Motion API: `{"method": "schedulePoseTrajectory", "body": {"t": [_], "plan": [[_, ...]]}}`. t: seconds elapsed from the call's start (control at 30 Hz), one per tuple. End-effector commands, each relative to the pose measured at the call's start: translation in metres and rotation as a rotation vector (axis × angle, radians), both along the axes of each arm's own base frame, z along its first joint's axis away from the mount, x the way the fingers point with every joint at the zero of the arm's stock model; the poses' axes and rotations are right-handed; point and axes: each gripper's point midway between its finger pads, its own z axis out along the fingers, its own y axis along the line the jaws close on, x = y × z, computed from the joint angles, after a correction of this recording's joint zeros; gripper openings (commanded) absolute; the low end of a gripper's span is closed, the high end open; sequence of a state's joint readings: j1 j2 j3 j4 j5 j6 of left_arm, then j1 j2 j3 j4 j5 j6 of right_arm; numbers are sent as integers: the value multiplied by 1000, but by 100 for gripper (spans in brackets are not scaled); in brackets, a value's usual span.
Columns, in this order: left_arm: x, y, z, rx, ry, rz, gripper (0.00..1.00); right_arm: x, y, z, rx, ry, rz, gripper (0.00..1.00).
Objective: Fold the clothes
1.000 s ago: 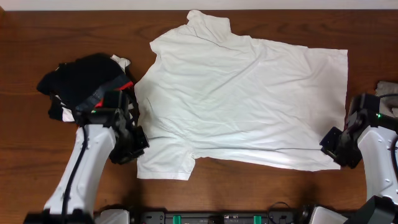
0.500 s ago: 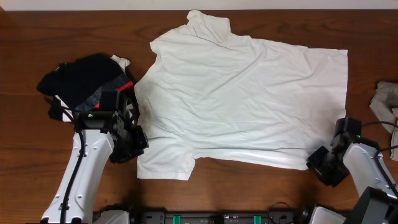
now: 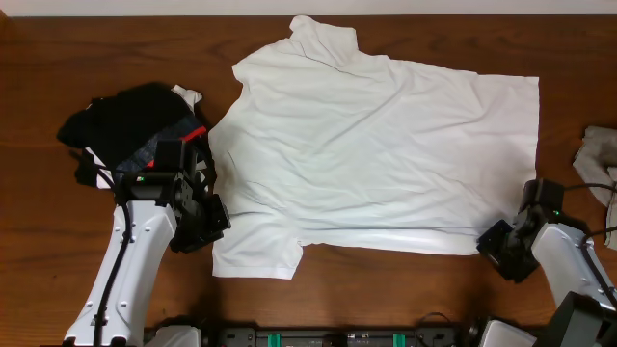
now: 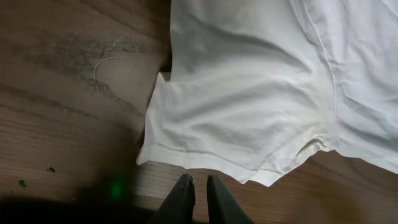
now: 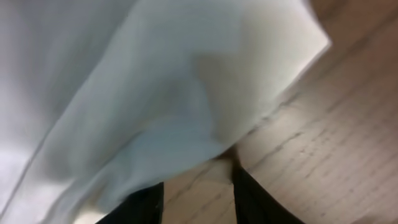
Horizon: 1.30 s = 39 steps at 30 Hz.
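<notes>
A white T-shirt [image 3: 386,145] lies spread flat on the wooden table, collar to the left and hem to the right. My left gripper [image 3: 207,226] sits just left of the near sleeve [image 4: 236,124]. Its fingers [image 4: 199,186] are shut and empty, a little short of the sleeve's edge. My right gripper [image 3: 496,246] is at the shirt's near right hem corner. In the right wrist view its fingers [image 5: 198,186] are open, with the shirt's edge [image 5: 155,81] right in front of them and nothing between them.
A pile of dark clothes [image 3: 135,120] with red and white parts lies at the left, touching the shirt's side. A grey cloth [image 3: 600,154] lies at the right edge. Bare wood [image 3: 386,289] runs along the near side.
My right gripper has moved left and nearer, in to the shirt's near hem corner. My left arm has hardly moved.
</notes>
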<state>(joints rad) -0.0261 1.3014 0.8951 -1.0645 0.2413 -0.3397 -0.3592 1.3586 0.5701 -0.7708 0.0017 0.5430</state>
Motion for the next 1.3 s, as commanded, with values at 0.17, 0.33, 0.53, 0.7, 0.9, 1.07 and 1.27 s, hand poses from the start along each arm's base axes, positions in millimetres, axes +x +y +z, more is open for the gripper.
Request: {"method": "schedulePoseTrajectory", "body": {"t": [0.17,0.33,0.53,0.7,0.9,1.07,1.27], "plan": [[4,-1,3,-9,-15,-1,12,16,6,31,17,-138,110,41],[4,-1,3,-9,-16,-1,12,14,-7,35,-60,-134,100,49],[6,-1,3,-10,-22,-1,13,8,-23,30,-123,-85,36,53],[6,-1,3,-10,-22,-1,12,4,-29,15,-135,-45,-6,55],[6,-1,3,-10,-23,-1,13,2,-28,0,-111,2,-22,55],[6,-1,3,-10,-22,-1,13,-2,-27,-2,-106,27,-20,36],[4,-1,3,-10,-17,-1,13,1,-32,8,-129,9,-18,4]]}}
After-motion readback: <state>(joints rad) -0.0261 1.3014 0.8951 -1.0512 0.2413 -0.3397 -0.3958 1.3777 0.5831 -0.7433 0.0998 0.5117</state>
